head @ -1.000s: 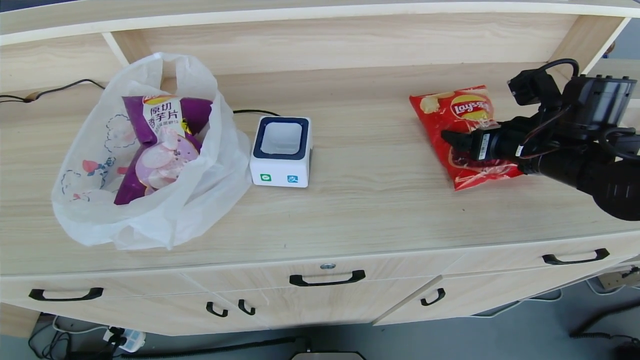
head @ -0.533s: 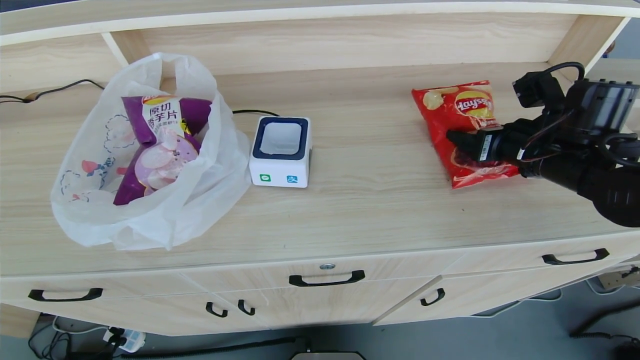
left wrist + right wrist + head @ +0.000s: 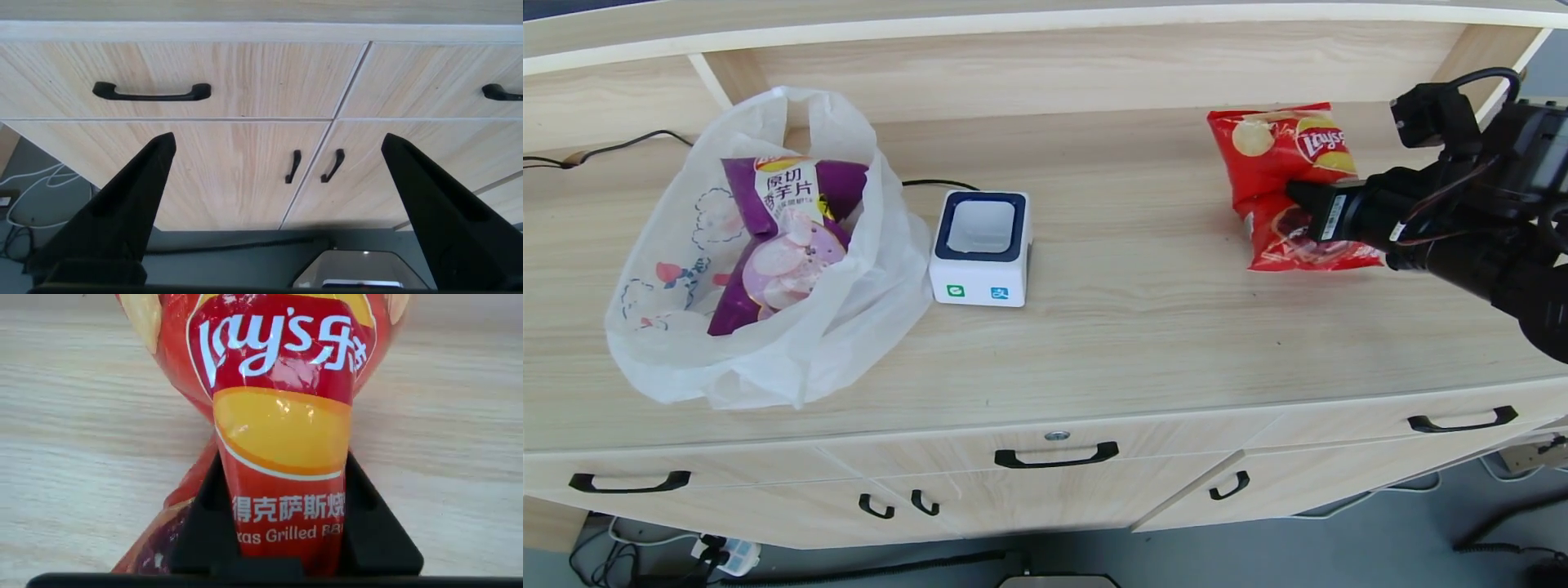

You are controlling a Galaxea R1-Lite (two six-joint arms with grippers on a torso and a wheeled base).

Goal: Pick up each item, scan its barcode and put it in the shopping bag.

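Head view: a red chip bag (image 3: 1278, 143) is clamped across its middle by the right gripper (image 3: 1298, 196) at the right end of the worktop (image 3: 1135, 343), its long axis pointing away from the robot. The scanner (image 3: 982, 245) is set well to its left, with the shopping bag (image 3: 768, 351) beyond. The left gripper (image 3: 276, 139) is held open, low before the drawers (image 3: 245, 82).

Light wood cabinet (image 3: 768, 498): flat tabletop (image 3: 1143, 343), raised back panel (image 3: 1094, 73), shelf board (image 3: 1045, 20) above. The front carries drawers and doors fitted with black handles (image 3: 1057, 457). A round metal lock (image 3: 1058, 435) sits just above the centre handle. Grey floor (image 3: 1339, 547) below, with dark cables (image 3: 866, 569) and a white power strip (image 3: 727, 554) under the cabinet's left end.
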